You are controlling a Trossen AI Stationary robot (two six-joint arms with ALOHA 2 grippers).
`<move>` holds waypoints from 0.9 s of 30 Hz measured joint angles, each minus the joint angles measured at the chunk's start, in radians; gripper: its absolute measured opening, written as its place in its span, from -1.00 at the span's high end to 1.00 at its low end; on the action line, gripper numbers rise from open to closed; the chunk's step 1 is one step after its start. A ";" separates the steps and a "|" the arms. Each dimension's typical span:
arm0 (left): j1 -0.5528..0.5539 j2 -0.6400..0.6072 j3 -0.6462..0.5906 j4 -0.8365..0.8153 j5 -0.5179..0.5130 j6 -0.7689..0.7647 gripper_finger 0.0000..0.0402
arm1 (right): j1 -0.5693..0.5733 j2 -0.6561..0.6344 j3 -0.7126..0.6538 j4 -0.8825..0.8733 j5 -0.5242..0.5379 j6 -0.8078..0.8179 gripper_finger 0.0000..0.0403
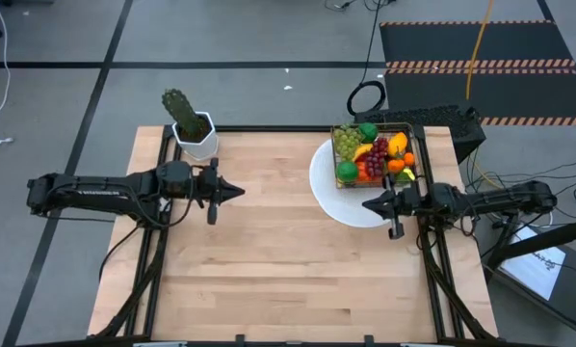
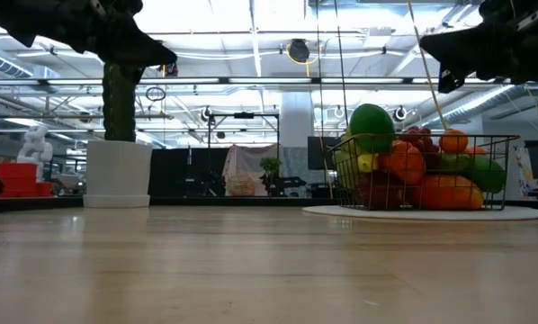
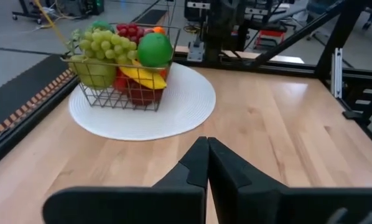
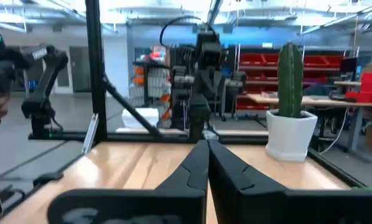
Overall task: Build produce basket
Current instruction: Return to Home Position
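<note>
The wire basket (image 1: 377, 156) stands on a white round plate (image 1: 328, 188) at the table's far right. It is heaped with produce: green grapes (image 3: 102, 43), a lime (image 3: 155, 48), a banana, red and orange fruit. My left gripper (image 1: 238, 191) hangs shut over the table's left middle, pointing right, far from the basket. My right gripper (image 1: 369, 203) hangs shut above the plate's near edge, pointing left, just on the near side of the basket. Both hold nothing.
A potted green cactus in a white pot (image 1: 194, 130) stands at the table's far left, close behind my left arm. Bare wood (image 1: 288, 260) spreads between the two grippers and toward the near edge. Black frame rails run along the table's sides.
</note>
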 joint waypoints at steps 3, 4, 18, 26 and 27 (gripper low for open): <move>0.005 0.000 0.000 -0.001 0.001 0.008 0.99 | 0.000 -0.036 0.000 -0.018 0.000 -0.011 1.00; 0.007 0.000 0.000 0.000 0.002 0.008 0.98 | 0.000 -0.050 -0.001 -0.018 0.000 -0.014 1.00; 0.008 -0.029 0.000 -0.008 0.001 0.002 0.99 | 0.000 -0.311 -0.004 -0.411 0.000 -0.006 1.00; 0.008 -0.116 -0.012 -0.117 -0.003 0.014 0.98 | -0.001 -0.354 -0.002 -0.506 0.005 -0.002 1.00; 0.008 -0.130 -0.028 -0.118 -0.003 0.014 0.98 | -0.001 -0.353 -0.002 -0.509 0.017 -0.003 1.00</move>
